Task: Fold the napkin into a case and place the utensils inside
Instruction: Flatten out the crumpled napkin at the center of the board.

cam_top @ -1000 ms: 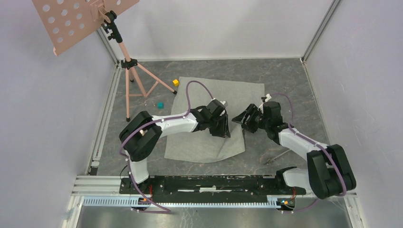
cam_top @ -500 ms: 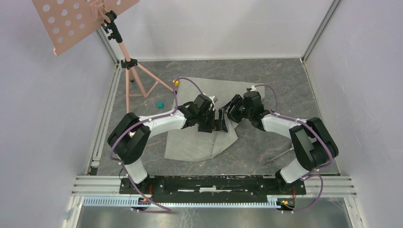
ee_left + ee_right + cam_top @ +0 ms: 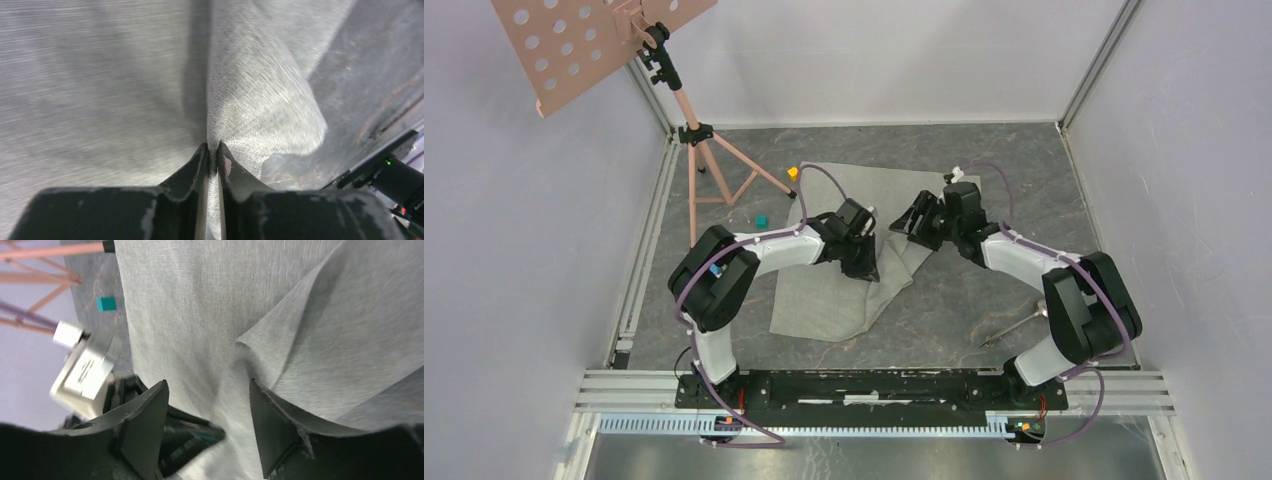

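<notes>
One napkin (image 3: 824,300) is pinched along a fold by the left gripper (image 3: 212,160); the right gripper (image 3: 207,390) is spread above it. One yellow cube (image 3: 792,172) and one teal cube (image 3: 762,220) are seen left of it.

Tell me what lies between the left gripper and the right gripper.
Only the napkin: a raised fold runs from the left gripper, shut on it, toward the open right gripper. The top external and right wrist views show it.
</notes>
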Available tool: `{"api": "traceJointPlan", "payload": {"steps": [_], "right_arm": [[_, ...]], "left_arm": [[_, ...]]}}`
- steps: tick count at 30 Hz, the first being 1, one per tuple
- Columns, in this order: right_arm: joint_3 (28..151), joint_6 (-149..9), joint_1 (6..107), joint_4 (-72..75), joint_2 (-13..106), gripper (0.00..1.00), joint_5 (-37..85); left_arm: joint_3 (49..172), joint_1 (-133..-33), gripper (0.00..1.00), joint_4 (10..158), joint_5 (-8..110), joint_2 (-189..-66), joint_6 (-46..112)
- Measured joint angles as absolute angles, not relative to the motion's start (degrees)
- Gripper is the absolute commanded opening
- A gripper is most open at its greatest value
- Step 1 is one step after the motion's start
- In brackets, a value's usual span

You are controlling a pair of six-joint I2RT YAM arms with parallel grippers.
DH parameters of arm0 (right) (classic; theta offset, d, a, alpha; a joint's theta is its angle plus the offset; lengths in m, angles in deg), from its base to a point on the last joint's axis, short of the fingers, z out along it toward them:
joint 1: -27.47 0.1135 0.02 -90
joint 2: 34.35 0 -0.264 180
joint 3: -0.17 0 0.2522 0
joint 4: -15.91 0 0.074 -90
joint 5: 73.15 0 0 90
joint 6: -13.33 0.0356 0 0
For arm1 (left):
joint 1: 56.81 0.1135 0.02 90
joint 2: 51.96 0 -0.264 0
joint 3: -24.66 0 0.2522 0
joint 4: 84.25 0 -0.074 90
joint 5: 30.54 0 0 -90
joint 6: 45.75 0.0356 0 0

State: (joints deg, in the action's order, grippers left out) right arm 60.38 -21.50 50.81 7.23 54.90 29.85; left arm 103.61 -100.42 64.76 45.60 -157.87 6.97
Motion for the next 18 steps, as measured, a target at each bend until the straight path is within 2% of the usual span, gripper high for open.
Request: {"api": "traceJointPlan", "payload": {"steps": [4,7,14,18], "right_arm": [[60.3,-34.7,47.0,5.1,51.7,0.75,35.2],[58.4,-42.2,45.5,3.7,48.7,0.74,39.4],[48.2,-45.1,48.2,6.6,47.3,0.61,47.9],[48.2,-45.0,51.8,8.3,48.2,0.62,48.4]], "left_arm": [[99.7,-97.3,0.16,66.0,45.6,-157.3,6.8],[96.5,-95.9,0.16,68.1,44.1,-155.2,6.7],[92.8,-95.6,0.18,70.2,42.7,-152.9,6.6],[92.0,-95.5,0.18,70.3,42.4,-152.2,6.5]]}}
